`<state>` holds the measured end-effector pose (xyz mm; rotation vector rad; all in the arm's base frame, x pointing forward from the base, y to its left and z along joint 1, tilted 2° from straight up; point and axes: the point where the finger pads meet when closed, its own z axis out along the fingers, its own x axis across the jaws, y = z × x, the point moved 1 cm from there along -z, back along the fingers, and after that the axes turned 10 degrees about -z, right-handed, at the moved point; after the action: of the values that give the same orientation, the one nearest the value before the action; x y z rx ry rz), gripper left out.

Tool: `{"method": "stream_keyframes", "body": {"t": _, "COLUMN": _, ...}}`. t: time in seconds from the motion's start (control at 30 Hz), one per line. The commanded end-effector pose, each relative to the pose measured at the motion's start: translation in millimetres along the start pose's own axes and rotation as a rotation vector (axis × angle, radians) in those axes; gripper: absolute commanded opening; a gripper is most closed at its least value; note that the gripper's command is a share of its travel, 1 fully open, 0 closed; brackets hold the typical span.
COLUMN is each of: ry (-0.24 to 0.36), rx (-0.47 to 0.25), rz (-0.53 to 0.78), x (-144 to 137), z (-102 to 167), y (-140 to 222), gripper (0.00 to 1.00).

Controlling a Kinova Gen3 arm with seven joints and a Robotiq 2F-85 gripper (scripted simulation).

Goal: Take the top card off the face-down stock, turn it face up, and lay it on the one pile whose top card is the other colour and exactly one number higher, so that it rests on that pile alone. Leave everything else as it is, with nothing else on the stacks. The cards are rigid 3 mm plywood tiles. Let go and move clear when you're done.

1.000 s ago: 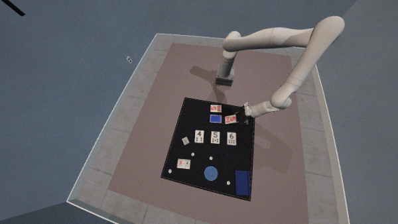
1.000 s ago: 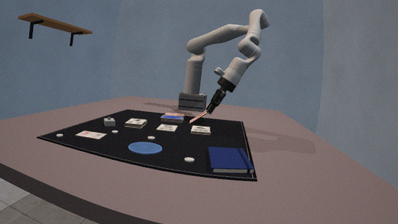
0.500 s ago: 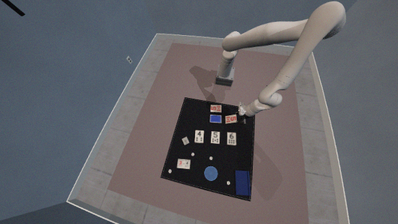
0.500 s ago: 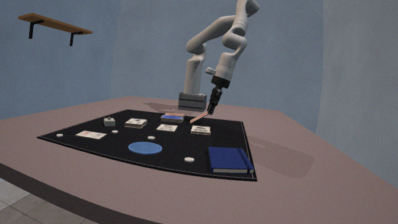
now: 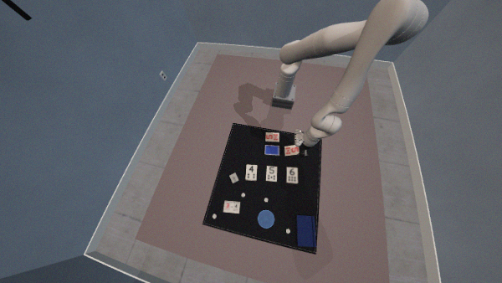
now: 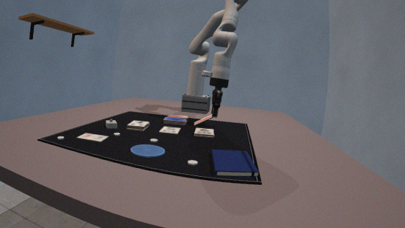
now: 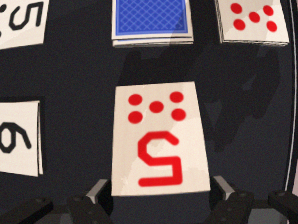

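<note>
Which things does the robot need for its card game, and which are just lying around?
For the job: the gripper, the red 5 card it holds, the blue-backed stock, the black 6 pile.

Just lying about: the black 4 pile, the black 5 pile, the blue disc, the blue book, the grey block, the white counters.

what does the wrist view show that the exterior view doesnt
Only wrist: the held card's face, a red 5, and the digits on the black 5 and black 6. Only exterior: that the card hangs tilted from the jaws, plus the blue book, blue disc and wall shelf. Both: the blue-backed stock.
</note>
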<state>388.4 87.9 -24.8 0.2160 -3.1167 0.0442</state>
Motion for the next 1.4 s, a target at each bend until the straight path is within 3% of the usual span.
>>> {"method": "stream_keyframes", "body": {"t": 0.0, "ry": -0.014, "rx": -0.034, "rz": 0.019, "x": -1.3, "z": -1.5, "y": -11.5, "gripper": 0.71}}
{"method": "stream_keyframes", "body": {"t": 0.43, "ry": -0.036, "rx": -0.166, "rz": 0.018, "x": -0.3, "z": 2.9, "y": -13.3, "gripper": 0.71}}
{"method": "stream_keyframes", "body": {"t": 1.37, "ry": -0.066, "rx": -0.339, "rz": 0.011, "x": 0.2, "z": 8.2, "y": -13.0, "gripper": 0.71}}
